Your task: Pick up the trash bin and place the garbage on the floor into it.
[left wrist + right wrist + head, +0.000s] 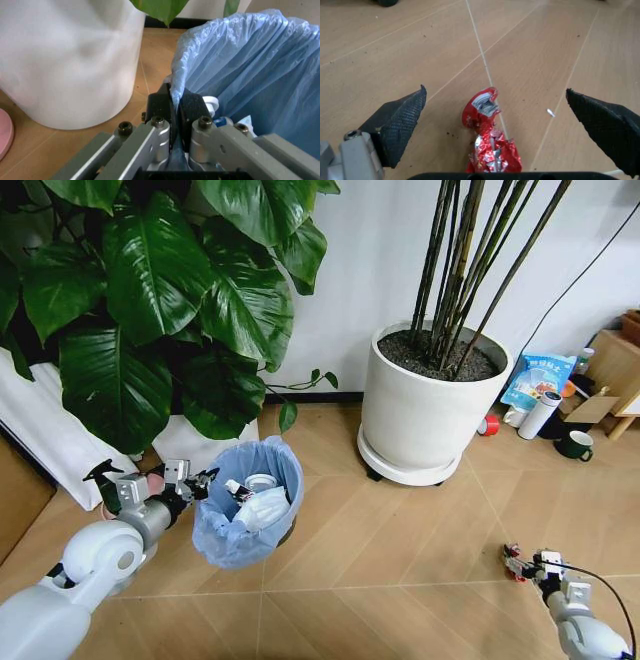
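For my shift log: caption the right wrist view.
Right gripper open, fingers straddling the red wrapper on the wooden floor.

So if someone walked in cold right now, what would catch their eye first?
Probably the trash bin with its crinkled light-blue bag, on the wood floor below the big leafy plant, its rim pinched by the left end effector. It already holds white litter. Next, the red wrapper lying on the floor between the open fingers of the right end effector, low at the right of the head view.
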